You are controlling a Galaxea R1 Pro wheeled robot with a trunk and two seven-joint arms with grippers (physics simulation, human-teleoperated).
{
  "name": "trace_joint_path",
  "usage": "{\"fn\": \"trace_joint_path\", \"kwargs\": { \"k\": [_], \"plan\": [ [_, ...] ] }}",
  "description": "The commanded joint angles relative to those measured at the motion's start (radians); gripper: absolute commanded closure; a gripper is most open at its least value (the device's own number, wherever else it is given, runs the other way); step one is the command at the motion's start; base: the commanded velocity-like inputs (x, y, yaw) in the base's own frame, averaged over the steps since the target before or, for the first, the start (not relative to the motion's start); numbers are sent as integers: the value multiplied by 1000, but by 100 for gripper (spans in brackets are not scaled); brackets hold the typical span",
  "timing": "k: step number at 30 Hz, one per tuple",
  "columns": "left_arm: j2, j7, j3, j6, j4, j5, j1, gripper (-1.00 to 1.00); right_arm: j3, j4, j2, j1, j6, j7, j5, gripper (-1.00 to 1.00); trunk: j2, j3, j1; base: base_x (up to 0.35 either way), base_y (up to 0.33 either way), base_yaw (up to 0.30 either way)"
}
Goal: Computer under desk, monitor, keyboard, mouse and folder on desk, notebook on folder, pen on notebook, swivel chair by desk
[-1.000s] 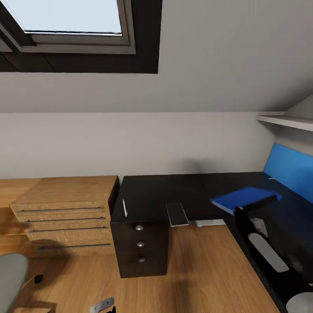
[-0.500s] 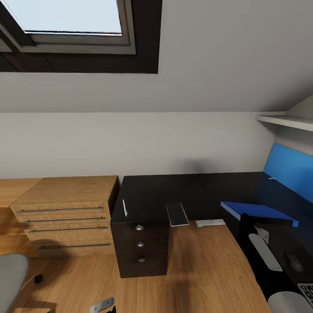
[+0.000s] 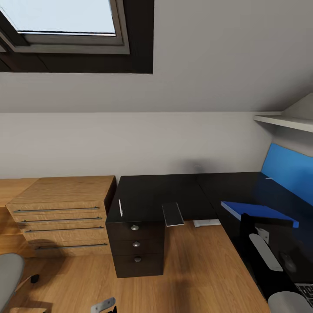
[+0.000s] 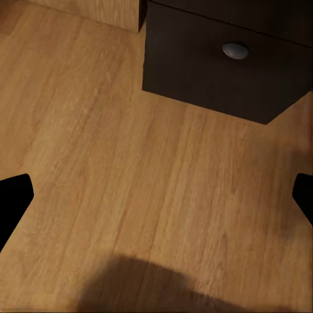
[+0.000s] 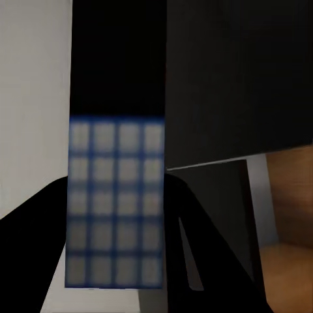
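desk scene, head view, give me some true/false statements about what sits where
1. The folder is held in the right gripper, above the desk. True.
2. The pen lies on the notebook. False: it lies apart, on the desktop above the drawer unit.
3. The notebook overhangs the desk's front edge. True.
4. The folder is on the swivel chair. False: it is in the right gripper.
5. The mouse is on the floor. False: it is on the desk.

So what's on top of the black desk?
On the desk: a white pen, grey notebook overhanging the edge, mouse. The robot's arm covers some desk.
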Motion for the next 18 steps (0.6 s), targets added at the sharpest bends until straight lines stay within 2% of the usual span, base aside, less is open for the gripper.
{"fn": "trace_joint_path", "kwargs": {
  "k": [1, 15, 18],
  "plan": [
    [0, 7, -9, -5, 0, 6, -1, -100, 1, -1, -1, -1, -6, -1, -9, 100, -1, -1, 0, 0, -142, 0],
    [0, 7, -9, -5, -1, 6, -1, -100, 1, -1, 0, -1, -7, -1, -10, 100, -1, -4, 0, 0, -21, -1],
    [0, 7, -9, -5, -1, 6, -1, -100, 2, -1, 1, -1, -7, -1, -10, 100, -1, -4, 0, 0, 0, -117]
  ]
}}
